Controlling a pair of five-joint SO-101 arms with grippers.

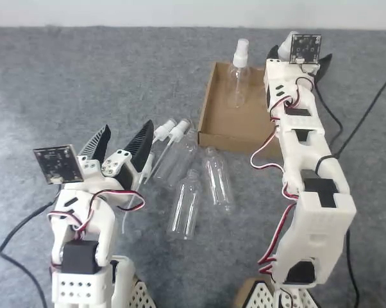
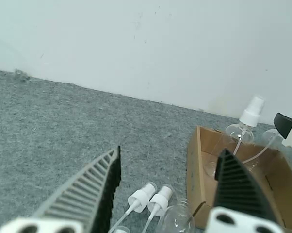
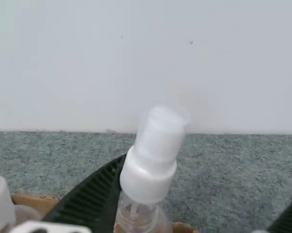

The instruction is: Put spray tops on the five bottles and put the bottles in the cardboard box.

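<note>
Capped bottle (image 3: 148, 160) upright in the cardboard box (image 1: 207, 99), between the parted jaws of the right claw (image 3: 209, 184); left claw (image 1: 129, 131), jaws apart, near uncapped bottles (image 1: 186, 205) on the tabletop (image 1: 52, 77). Hazard: a sideways retreat may topple it.

A grey carpet (image 1: 71, 83) forms the ground, its pile rough and flecked. A plain white wall (image 1: 116, 11) rises along its far edge. In the left wrist view, a small tuft of fluff (image 2: 21, 74) sits where carpet meets wall.
</note>
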